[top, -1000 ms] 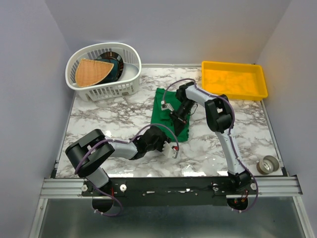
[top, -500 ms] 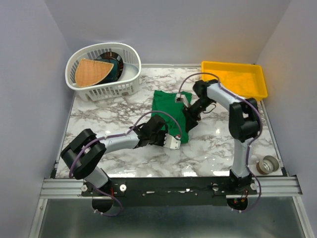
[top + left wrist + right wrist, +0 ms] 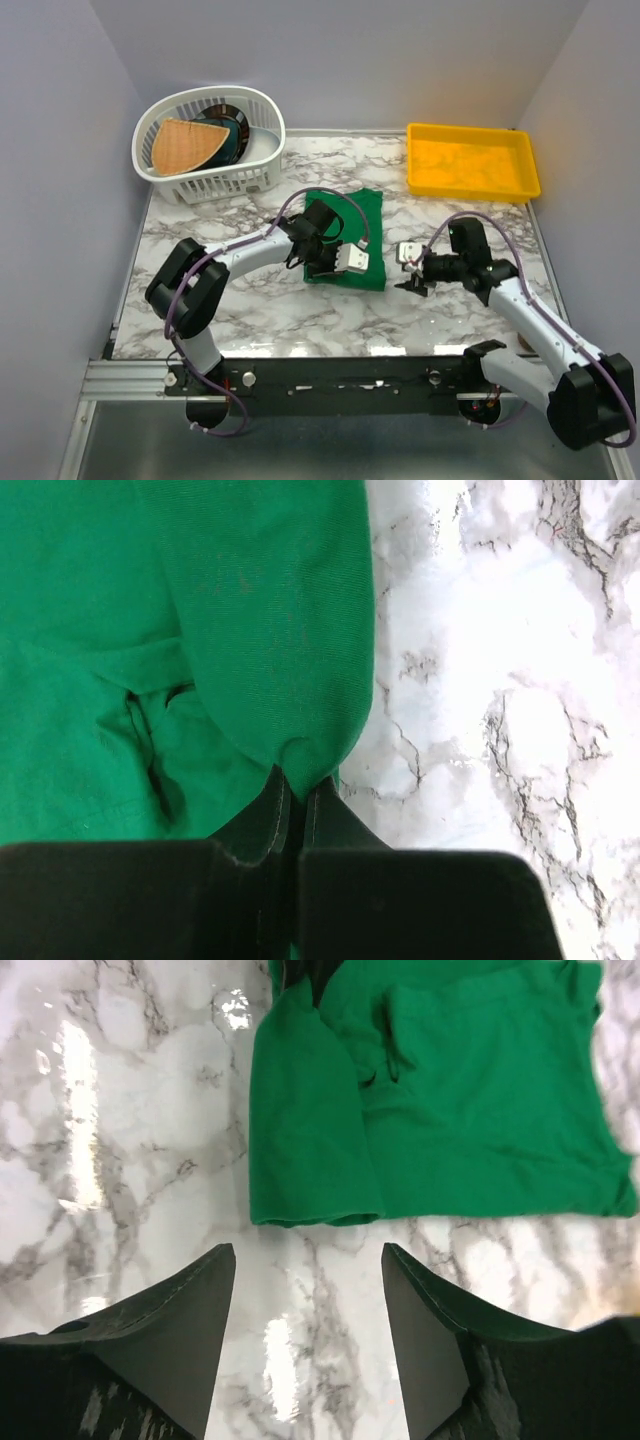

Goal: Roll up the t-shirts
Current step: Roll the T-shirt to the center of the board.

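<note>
Green t-shirt (image 3: 362, 205) edge pinched by left end effector (image 3: 296, 790); right end effector (image 3: 308, 1258) open, apart.

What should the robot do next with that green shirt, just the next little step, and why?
Probably the right gripper should ease forward and pinch the free end of the fold in the t-shirt. The left gripper is shut on the fold's other end, while the right hangs open over the table beside it, holding nothing. Two grips would likely roll more evenly.

t-shirt (image 3: 200, 630) tip, perhaps, within left tool (image 3: 296, 792)
</note>
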You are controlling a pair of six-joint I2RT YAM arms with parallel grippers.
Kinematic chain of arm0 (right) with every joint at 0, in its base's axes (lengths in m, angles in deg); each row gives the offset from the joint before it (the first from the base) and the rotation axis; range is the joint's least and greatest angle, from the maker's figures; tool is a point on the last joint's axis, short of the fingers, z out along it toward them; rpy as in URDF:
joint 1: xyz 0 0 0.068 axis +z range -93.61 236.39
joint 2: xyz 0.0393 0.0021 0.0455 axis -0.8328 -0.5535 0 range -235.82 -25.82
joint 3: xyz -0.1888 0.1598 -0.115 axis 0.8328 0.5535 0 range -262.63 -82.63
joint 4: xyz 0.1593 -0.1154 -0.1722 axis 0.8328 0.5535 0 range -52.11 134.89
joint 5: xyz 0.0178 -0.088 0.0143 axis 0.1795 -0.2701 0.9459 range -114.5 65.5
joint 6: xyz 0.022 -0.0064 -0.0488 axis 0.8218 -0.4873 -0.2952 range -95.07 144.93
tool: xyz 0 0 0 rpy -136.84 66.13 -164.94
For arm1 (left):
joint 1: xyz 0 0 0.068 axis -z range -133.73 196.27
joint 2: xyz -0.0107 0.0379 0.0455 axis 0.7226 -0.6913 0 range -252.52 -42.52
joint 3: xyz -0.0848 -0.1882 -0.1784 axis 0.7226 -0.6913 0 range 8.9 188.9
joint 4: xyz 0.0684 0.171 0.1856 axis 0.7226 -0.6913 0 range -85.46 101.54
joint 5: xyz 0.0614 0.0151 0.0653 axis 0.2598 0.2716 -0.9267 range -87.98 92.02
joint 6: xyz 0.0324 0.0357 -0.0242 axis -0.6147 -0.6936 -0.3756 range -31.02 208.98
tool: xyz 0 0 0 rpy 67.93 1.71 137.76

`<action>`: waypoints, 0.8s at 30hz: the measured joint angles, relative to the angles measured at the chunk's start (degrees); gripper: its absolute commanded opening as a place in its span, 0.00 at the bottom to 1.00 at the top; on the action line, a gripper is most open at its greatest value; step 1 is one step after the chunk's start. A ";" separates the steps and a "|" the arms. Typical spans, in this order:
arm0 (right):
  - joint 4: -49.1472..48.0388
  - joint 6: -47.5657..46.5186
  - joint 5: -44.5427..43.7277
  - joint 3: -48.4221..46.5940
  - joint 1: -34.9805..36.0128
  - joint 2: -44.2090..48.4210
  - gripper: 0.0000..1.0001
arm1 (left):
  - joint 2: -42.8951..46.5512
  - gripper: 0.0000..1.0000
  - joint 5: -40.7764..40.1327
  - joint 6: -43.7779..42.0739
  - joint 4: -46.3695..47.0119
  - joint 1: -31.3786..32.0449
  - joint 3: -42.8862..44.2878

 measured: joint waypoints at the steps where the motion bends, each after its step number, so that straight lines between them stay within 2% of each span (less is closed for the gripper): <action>1: -2.01 -0.39 -0.20 1.88 0.98 1.92 0.71 | -0.20 0.05 0.48 0.13 -0.46 -0.42 0.46; 5: -11.34 -2.71 -2.21 8.15 5.73 5.92 0.72 | -0.87 0.05 2.82 0.61 -2.95 -0.90 1.79; 11: -20.72 -2.67 -4.22 8.85 11.65 0.57 0.72 | -1.66 0.05 4.57 1.49 -4.72 -0.85 2.36; 24: -23.15 -2.45 -6.78 6.08 17.86 -10.64 0.73 | -1.66 0.06 6.80 4.42 -4.74 -1.64 2.36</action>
